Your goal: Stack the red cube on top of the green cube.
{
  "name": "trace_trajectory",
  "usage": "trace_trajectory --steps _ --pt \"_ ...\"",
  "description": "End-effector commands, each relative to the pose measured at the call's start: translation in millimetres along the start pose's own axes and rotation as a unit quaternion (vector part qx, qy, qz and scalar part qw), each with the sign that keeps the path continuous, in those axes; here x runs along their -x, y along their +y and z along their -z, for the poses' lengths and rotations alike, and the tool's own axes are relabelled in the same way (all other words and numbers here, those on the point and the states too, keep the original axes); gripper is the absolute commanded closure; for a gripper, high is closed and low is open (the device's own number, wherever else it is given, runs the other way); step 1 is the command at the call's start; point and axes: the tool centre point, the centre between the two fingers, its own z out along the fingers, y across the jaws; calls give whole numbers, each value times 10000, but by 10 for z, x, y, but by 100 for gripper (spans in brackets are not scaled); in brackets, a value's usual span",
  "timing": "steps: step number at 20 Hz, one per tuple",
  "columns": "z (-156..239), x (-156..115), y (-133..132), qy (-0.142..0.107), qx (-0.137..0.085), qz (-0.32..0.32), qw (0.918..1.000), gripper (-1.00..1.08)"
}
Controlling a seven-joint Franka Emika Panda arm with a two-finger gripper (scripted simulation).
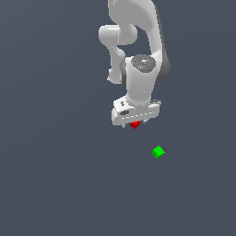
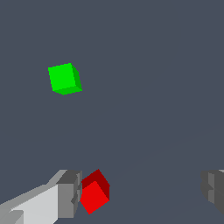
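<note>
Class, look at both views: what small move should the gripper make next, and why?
Probably centre the open gripper over the red cube. The gripper is open, with the cube still below its fingers, closer to one finger than to the other. The green cube sits apart with nothing on it, so the red one must be gripped first.

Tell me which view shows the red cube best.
The wrist view: the red cube appears large, with two faces visible, beside one finger of the open hand. In the exterior view it is a small red patch, partly hidden under the hand.
</note>
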Motion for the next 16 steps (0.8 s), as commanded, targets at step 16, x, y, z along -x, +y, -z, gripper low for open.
trace_trajectory --steps 16 --pt "-732 776 -504 -89 -3 2538 9672 -92"
